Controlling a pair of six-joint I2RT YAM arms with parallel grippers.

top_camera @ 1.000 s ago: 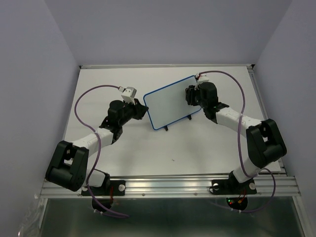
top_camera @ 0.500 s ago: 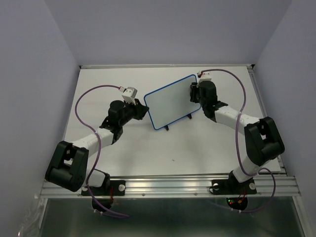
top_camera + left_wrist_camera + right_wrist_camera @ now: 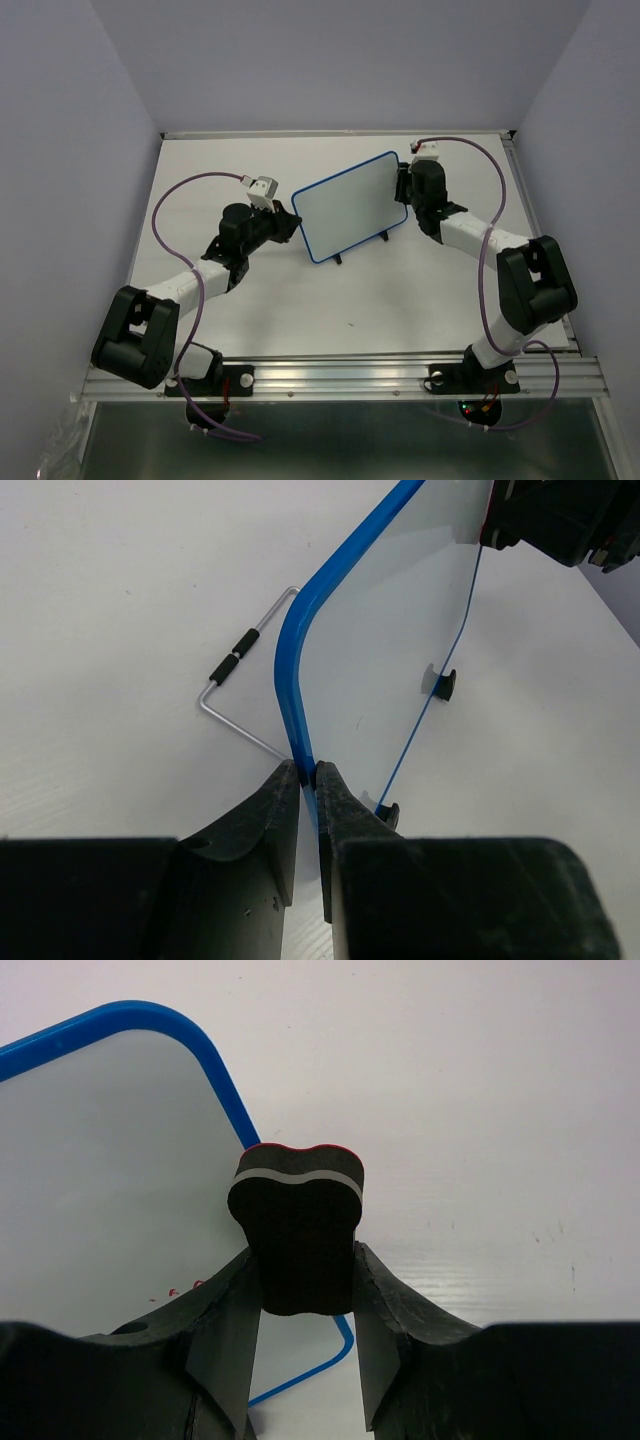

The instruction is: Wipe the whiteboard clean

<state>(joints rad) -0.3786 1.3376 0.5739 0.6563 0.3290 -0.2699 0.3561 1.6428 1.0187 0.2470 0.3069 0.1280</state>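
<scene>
The whiteboard, white with a thin blue frame, stands tilted in the middle of the table on two small black feet. My left gripper is shut on its left edge; in the left wrist view the fingertips pinch the blue frame. My right gripper is at the board's right edge, shut on a black eraser with a grey and red stripe. The eraser sits just past the board's rounded corner. Faint red marks show on the board near the right fingers.
A bent wire stand with a black sleeve lies on the table behind the board. The board's feet rest on the white tabletop. Walls close the table on three sides, and a metal rail runs along the near edge.
My right gripper with the eraser has slid rightward across the board's face to its right edge. The left gripper and the board have not moved.
</scene>
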